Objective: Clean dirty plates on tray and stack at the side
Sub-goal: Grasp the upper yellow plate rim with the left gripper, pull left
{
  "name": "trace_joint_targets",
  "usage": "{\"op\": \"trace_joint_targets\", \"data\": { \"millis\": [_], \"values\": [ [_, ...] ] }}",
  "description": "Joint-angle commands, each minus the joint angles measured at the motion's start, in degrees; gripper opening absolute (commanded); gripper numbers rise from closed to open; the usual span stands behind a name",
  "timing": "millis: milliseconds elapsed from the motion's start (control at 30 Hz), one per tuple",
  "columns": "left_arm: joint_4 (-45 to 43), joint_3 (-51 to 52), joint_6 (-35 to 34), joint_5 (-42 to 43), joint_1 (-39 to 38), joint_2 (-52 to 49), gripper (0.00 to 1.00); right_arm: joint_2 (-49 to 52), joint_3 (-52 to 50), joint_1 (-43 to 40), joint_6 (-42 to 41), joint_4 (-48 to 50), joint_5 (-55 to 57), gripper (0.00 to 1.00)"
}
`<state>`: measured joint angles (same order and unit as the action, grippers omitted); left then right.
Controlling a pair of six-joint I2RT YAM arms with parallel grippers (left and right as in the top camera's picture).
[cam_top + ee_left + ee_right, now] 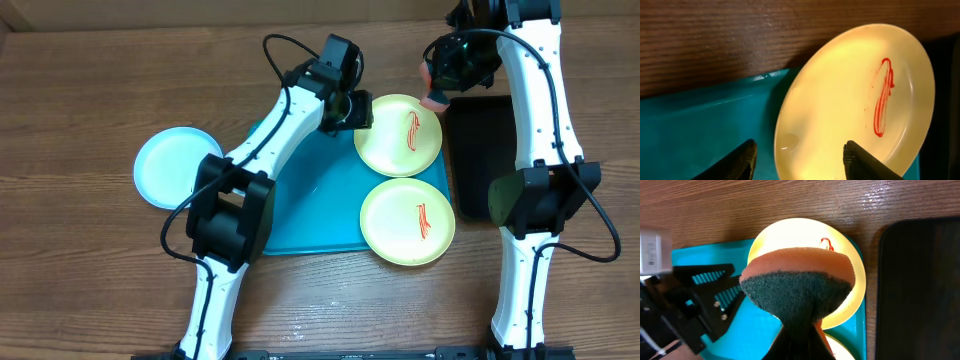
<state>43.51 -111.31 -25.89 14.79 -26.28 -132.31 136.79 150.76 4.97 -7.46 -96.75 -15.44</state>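
Scrubbing step: right gripper (437,88) clamps an orange-green sponge (800,282) over the smeared pale-yellow round plate (398,135) at the turquoise plastic tray (310,205)'s far-right corner. The left gripper (800,147) gapes at its rim. Next: steady, then scrub.

Glossy, probably plastic plate (840,90); rough sponge (799,292)

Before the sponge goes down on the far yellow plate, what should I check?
1. The sponge is clamped in the right gripper: ok.
2. The far yellow plate shows its red smear: ok.
3. The left gripper grips that plate: not ok, jaws open astride its rim.
4. The sponge touches the plate: not yet.
5. The plate lies fully on the turquoise tray: not ok, overhangs its far rim.
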Motion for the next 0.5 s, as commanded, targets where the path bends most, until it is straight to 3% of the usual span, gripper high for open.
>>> {"op": "trace_joint_targets", "data": {
  "millis": [0,67,333,433,467],
  "values": [
    [0.74,-1.36,-0.94,-0.33,-1.05,-2.38,0.5,-1.79,1.57,0.09,0.26,0.15,0.04,0.04],
    [1.29,-1.33,-0.94,-1.64,-1.25,-2.38,0.44,-1.79,1.57,0.09,0.26,0.15,0.04,0.04],
    [1.99,-0.96,-1.16,-2.84,-2.14,-5.4,0.41,-1.79,1.57,0.09,0.26,0.2,0.44,0.04],
    [2.36,-0.98,-1.27,-2.78,-2.21,-6.93,0.32,-1.79,1.57,0.09,0.26,0.15,0.46,0.04],
    [2.25,-0.98,-1.88,-2.73,-2.19,-6.97,0.25,-1.79,1.57,0.09,0.26,0.15,0.46,0.04]
  ]
}}
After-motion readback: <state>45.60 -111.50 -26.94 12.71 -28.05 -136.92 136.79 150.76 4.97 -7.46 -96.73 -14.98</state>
